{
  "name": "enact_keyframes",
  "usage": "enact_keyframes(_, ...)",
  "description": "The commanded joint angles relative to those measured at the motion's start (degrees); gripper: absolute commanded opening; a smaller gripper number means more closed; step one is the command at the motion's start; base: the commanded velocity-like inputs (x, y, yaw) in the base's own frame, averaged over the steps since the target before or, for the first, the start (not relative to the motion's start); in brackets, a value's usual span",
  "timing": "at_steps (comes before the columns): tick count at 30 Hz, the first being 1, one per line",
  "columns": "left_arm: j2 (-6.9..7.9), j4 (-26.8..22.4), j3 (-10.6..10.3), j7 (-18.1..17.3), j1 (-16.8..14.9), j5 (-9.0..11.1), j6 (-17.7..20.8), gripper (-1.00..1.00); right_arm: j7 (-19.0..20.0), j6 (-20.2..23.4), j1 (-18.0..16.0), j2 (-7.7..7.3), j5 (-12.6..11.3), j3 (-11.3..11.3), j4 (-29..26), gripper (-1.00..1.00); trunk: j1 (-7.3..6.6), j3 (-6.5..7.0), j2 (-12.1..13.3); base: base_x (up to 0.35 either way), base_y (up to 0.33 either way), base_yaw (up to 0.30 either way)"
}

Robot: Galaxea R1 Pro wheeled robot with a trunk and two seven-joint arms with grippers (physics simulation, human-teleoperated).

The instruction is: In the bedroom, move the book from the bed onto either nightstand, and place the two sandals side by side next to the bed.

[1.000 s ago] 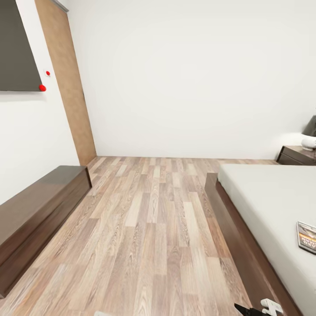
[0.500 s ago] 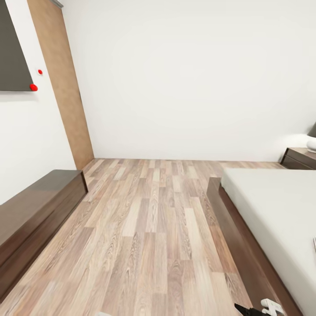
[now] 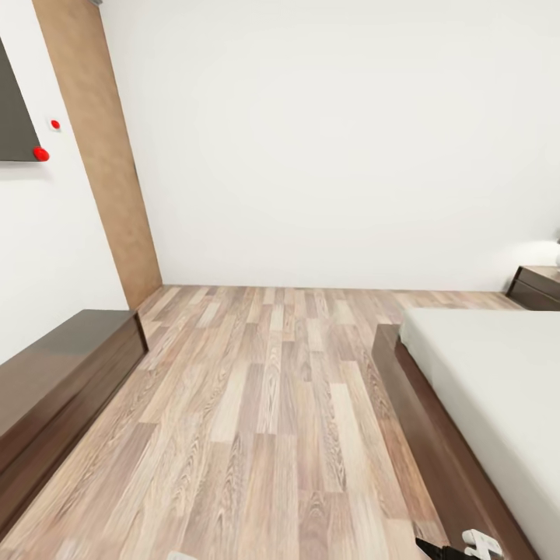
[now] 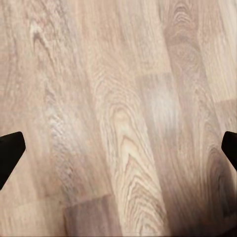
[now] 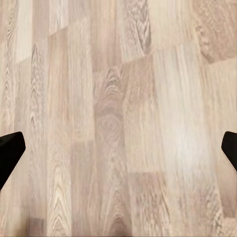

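Both arms hang low with nothing in them. The left gripper has its dark fingertips spread wide to either edge of its wrist view, bare plank floor between them; the right gripper is spread the same way over the floor. In the head view a small white-and-black part of the right arm pokes in at the lower edge, just beside the bed's frame.

Outward from there, the bed runs along the right side, its pale mattress bare in the part I can see. A second ago the book lay on that mattress near the right edge of the head view; half a second ago only a sliver of it was left, and now it is gone from the picture. The whole scene has spread outward: the nightstand is nearly off the right edge, and the long dark dresser and the wood wall panel have shifted too. So the camera has moved forward, not the book; by my reckoning it lies on the bed just past the right edge.

No sandals show on this stretch of floor. I'd judge the robot is looking round for them, with every step of the task yet to be done.
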Motion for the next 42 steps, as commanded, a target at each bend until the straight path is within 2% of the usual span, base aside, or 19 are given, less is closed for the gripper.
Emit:
enact_keyframes(1, 0.01, 0.03, 0.49, -0.12, -0.03, -0.6, -0.23, 1.0, 0.17, -0.12, -0.04, -0.01, 0.33, -0.45, 0.07, 1.0, 0.02, -0.06, -0.02, 0.323, 0.0, 0.0)
enact_keyframes(11, 0.01, 0.03, 0.49, -0.12, -0.03, -0.6, -0.23, 1.0, -0.11, -0.12, -0.04, 0.41, 0.33, -0.45, 0.14, 1.0, 0.02, -0.06, -0.02, 0.323, 0.0, 0.0)
enact_keyframes(42, 0.01, 0.03, 0.49, -0.12, -0.03, -0.6, -0.23, 1.0, -0.12, -0.12, -0.04, 0.43, 0.33, -0.45, 0.16, 1.0, 0.02, -0.06, -0.02, 0.323, 0.0, 0.0)
